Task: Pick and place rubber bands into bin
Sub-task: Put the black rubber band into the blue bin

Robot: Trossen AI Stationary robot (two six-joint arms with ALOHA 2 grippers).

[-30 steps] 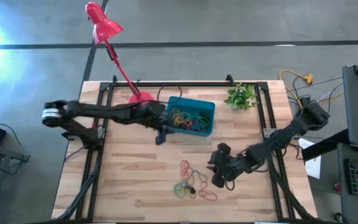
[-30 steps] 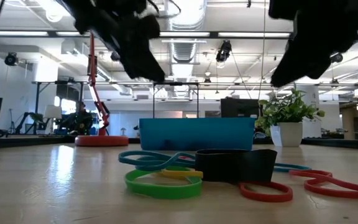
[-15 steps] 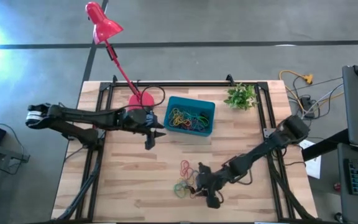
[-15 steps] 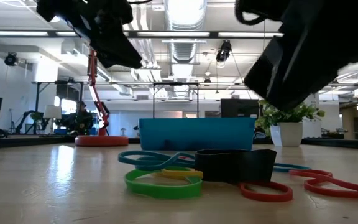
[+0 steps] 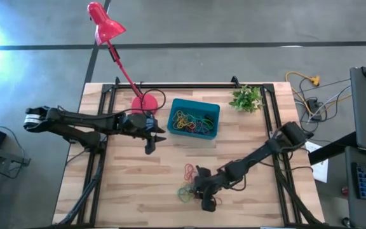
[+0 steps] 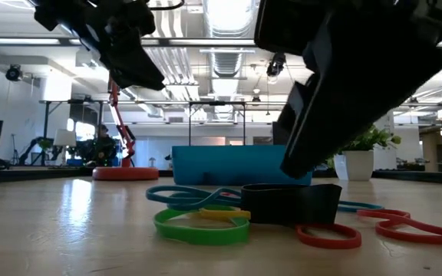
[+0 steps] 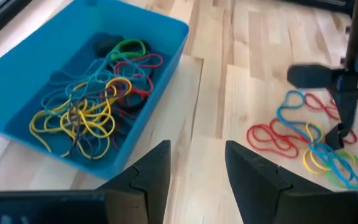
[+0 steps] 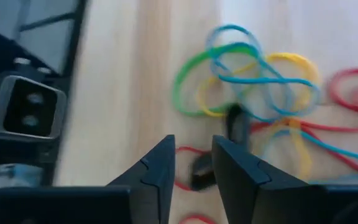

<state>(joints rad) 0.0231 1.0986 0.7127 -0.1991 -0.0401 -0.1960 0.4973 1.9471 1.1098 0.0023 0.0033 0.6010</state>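
Hovering low over the tangled rubber bands (image 5: 192,183) lying near the table's front, well apart from the teal bin (image 5: 194,118), the right gripper (image 5: 203,194), jaws narrowly parted and empty, is risking snagging several interlinked loops together.

Grey floor (image 5: 234,25), bright ceiling lights (image 6: 225,15).

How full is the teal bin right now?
Partly filled. The small rectangular teal-blue plastic bin holds a loose tangle of yellow, red, green and teal rubber bands, lying below its rim; more bands lie on the wooden table.
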